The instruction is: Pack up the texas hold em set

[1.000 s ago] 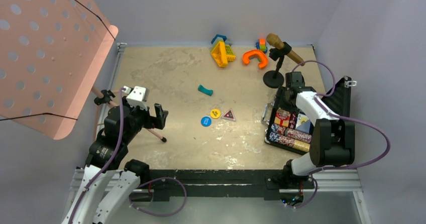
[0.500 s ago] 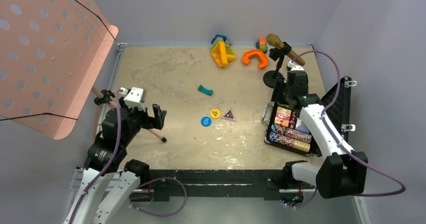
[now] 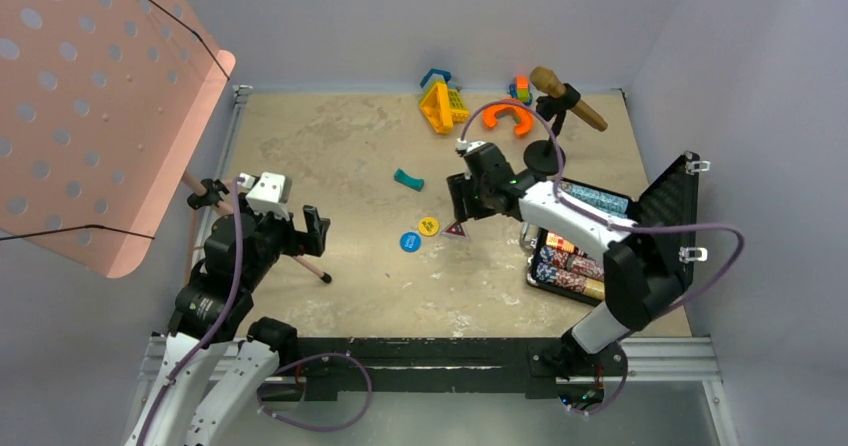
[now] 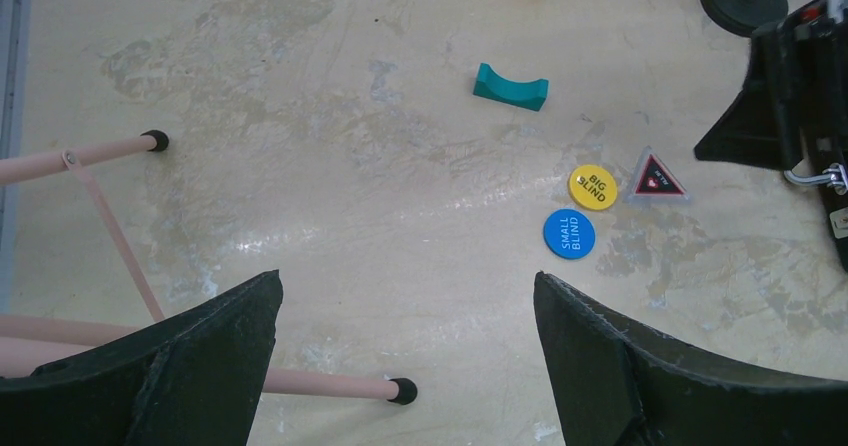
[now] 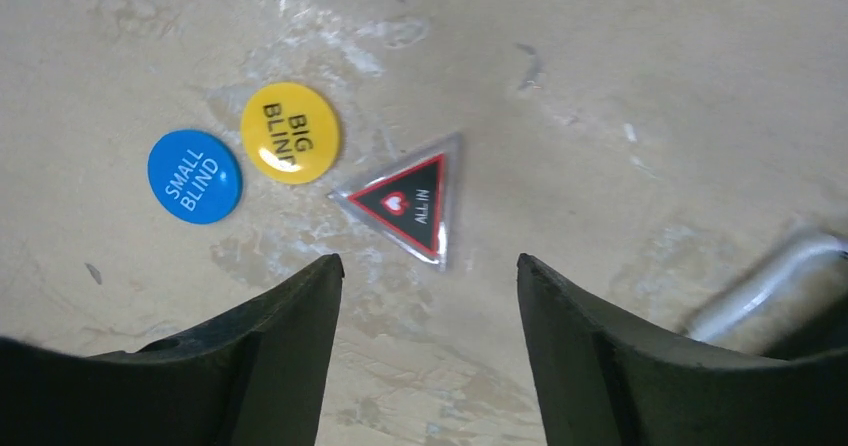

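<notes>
The right end effector (image 5: 428, 266) hangs with its fingers spread wide and empty, right above the triangular token (image 5: 408, 204). The token lies flat on the surface (image 3: 340, 146), just ahead of the gap between the fingers. The yellow token (image 5: 290, 133) and blue token (image 5: 195, 176) sit just left of it. The open case (image 3: 668, 198) stands well to the right. The left end effector (image 4: 405, 296), also wide and empty, is far off at the left, so the right arm looks better placed for this pick.

Triangular token (image 5: 405, 206) glossy plastic w/ clear rim; table (image 5: 650, 86) matt, scuffed.
</notes>
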`<state>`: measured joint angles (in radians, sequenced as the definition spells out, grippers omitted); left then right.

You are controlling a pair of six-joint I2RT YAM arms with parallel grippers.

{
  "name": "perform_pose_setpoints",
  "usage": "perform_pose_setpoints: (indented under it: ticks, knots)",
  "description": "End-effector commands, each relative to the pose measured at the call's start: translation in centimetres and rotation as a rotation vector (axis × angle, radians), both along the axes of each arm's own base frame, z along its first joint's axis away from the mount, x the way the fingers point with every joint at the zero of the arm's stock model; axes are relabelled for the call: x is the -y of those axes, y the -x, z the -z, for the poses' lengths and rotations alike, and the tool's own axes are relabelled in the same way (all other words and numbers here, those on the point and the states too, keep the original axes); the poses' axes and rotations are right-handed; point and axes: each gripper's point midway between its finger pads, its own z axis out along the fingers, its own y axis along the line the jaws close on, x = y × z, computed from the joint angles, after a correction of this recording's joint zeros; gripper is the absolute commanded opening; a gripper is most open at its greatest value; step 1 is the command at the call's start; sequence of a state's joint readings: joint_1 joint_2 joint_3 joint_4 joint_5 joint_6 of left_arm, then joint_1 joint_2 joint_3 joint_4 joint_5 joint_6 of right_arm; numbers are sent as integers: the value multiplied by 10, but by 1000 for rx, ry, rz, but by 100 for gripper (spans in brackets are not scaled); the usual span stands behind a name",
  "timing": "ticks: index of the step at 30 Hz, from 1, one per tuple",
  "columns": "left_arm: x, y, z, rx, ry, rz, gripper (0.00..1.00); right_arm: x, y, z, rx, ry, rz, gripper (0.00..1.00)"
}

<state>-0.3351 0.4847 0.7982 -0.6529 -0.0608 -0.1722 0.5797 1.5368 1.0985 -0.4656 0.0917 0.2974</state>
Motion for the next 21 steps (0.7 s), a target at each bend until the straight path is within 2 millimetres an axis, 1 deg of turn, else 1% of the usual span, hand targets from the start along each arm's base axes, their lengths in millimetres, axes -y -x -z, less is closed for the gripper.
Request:
perform_pose_setpoints:
  ticks: [1, 5, 6, 7, 9, 14, 21]
  knots:
    - [-1, -5, -5, 20, 3, -17, 99, -32, -6, 8, 1, 24, -123, 71]
    - [-1, -6, -4, 17, 1, -16, 99, -38, -12, 24, -18, 62, -201, 75]
    - [-1, -6, -4, 17, -1, -16, 99, -40, -13, 27, -18, 69, -220, 79]
    - [-1, -6, -4, 17, -1, -17, 99, -41, -14, 29, -20, 74, -241, 86]
    - [-2, -6, -4, 17, -2, -20, 99, -45, -15, 34, -22, 78, -274, 90]
    - [-2, -7, -4, 14, -7, -20, 99, -55, -18, 44, -18, 96, -359, 94]
    - [-2, -8, -2, 10, -11, -23, 99, -65, -19, 53, -26, 110, -459, 94]
